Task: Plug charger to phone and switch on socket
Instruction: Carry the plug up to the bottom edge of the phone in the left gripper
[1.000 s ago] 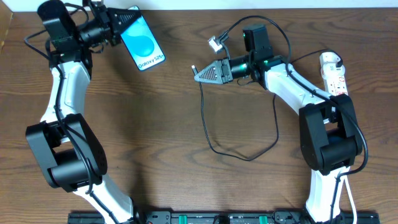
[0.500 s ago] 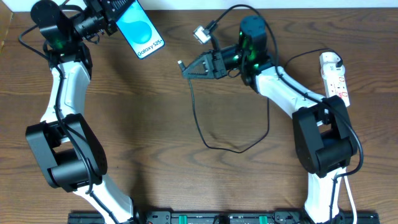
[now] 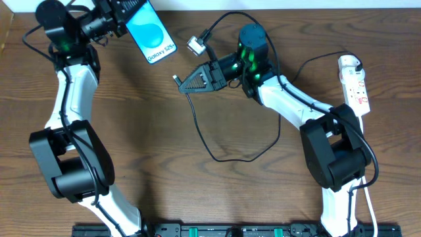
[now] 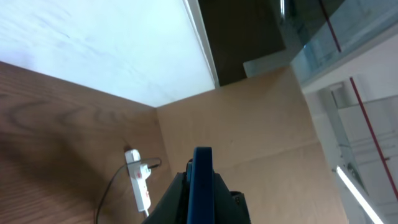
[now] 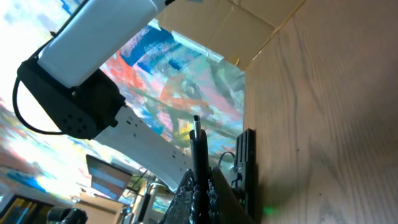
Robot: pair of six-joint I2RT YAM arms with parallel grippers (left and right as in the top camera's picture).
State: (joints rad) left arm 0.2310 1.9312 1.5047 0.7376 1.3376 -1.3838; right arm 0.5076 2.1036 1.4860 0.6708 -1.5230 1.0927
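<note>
0 of the 2 task steps are complete, as far as the views show.

**Phone** (image 3: 153,38): Clamped at its upper end by the left gripper (image 3: 125,18) at the far left of the tabletop (image 3: 138,138). The screen faces the overhead camera. The lower edge points toward the centre. In the left wrist view the phone (image 4: 202,180) appears edge-on between the closed fingers.

**Charger** (image 3: 231,160): The right gripper (image 3: 184,82) is closed on the cable just behind the connector tip (image 3: 175,78). The tip projects toward the phone. Tip and phone are near but apart, with bare tabletop between them, so they are not mated. The slack cable forms a loop on the tabletop. The cable's black plug sits in the socket.

**Socket** (image 3: 354,85): Lies at the far right edge, untouched by either gripper. Its switch position is too small to read.

**Remaining work, by judgement:**
1. Close the gap and line the tip up with the lower edge of the phone.
2. Insert the tip.
3. Press the switch. Both grippers are occupied, so 1 must release first.
</note>
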